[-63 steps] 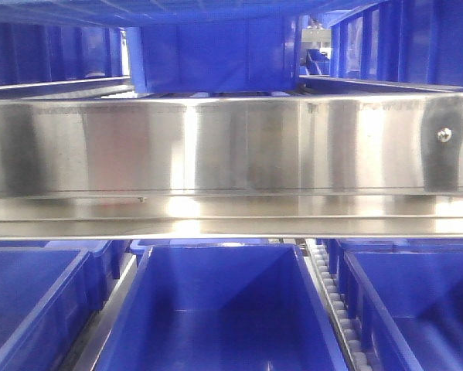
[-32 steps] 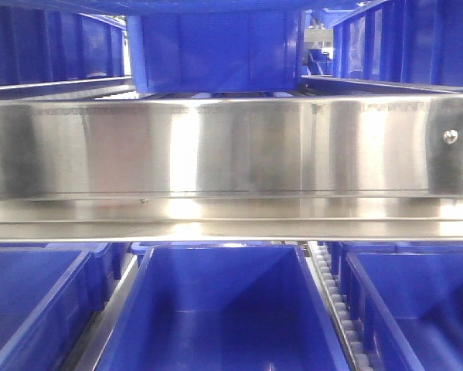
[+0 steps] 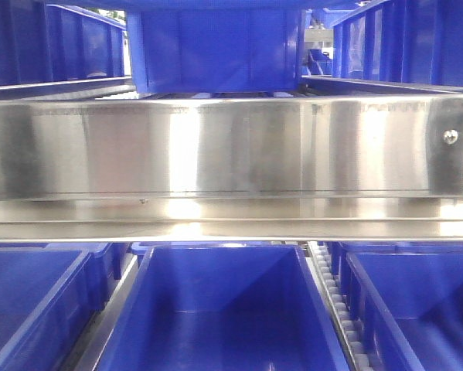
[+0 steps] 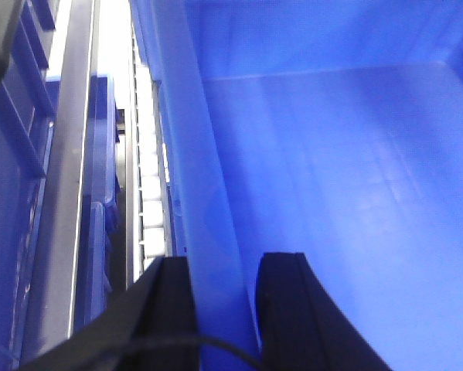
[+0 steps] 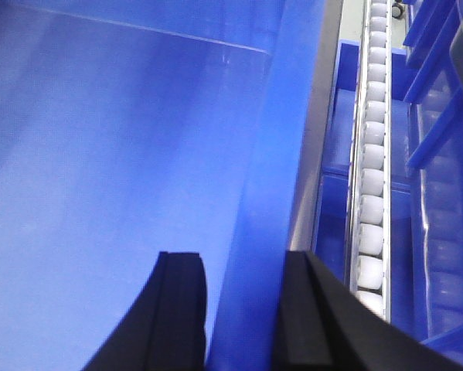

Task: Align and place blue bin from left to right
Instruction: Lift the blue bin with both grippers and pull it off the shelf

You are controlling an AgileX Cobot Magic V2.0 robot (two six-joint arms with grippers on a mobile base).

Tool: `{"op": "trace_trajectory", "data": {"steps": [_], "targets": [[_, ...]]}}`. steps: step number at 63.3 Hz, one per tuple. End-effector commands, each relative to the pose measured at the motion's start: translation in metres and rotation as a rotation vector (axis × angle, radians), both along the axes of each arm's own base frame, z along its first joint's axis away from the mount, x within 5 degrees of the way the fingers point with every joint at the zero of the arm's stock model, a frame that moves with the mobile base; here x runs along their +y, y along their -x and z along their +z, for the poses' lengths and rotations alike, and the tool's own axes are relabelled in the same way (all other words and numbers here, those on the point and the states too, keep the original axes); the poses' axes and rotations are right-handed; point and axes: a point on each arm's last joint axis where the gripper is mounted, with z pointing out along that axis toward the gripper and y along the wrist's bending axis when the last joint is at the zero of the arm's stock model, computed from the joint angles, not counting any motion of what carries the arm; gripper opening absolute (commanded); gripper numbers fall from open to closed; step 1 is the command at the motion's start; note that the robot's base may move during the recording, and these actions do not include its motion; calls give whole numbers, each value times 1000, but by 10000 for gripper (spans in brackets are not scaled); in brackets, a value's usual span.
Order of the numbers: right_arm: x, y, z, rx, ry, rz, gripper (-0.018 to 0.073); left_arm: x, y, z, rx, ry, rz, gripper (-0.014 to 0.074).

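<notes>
Left wrist view puts your left end effector (image 4: 222, 267) clamped astride the left wall of the blue bin (image 4: 331, 154), a roller track (image 4: 148, 193) just beside that edge; your right end effector (image 5: 235, 263) clamps the right wall likewise, rollers (image 5: 370, 178) close alongside. Front view's steel beam (image 3: 231, 147) crosses the middle, so you cannot tell which bin there is held.

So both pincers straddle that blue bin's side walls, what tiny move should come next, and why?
Probably a gentle, even push with both arms, sliding the bin straight along the roller track. The left pincer looks clamped on its left wall and the right pincer on its right wall, so an uneven push would likely twist it.
</notes>
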Motion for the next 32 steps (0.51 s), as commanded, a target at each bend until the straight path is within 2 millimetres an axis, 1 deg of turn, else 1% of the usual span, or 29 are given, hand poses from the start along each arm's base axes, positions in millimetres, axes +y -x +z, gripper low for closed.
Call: {"op": "trace_trajectory", "data": {"steps": [1, 32], "targets": [[-5, 4, 17, -133, -5, 24, -70, 2, 6, 17, -134, 6, -24, -12], [-5, 4, 17, -133, -5, 24, -70, 2, 6, 17, -134, 6, -24, -12]]}}
